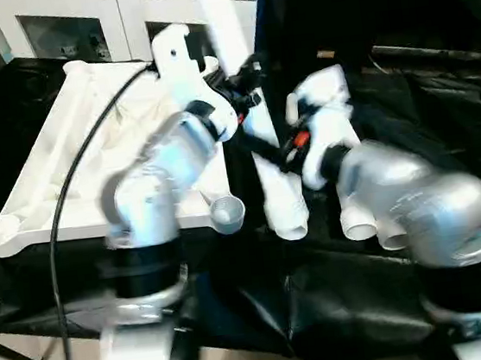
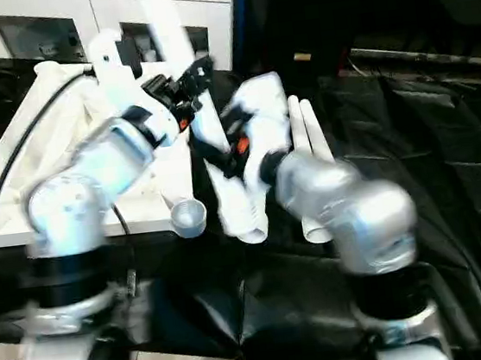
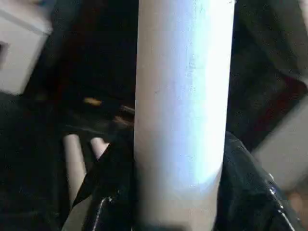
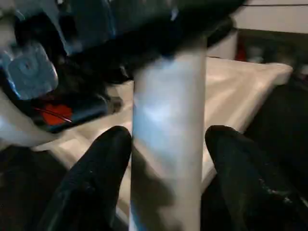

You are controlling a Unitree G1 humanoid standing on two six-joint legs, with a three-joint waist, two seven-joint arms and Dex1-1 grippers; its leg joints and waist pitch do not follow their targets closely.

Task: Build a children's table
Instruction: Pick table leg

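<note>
One leg clamped in left gripper; right gripper jaws apart around it. Weak hold risks a drop onto tabletop.

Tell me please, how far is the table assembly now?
Early stage. The table top lies underside up; its near corner socket is empty. In hand: the left gripper holds one leg, right gripper open around it. Other legs wait on the black cloth.

Both head views look forward and down over the forearms, sharing the tabletop (offset slightly sideways). Each wrist camera peers along its fingers, very near the same upright leg.
</note>
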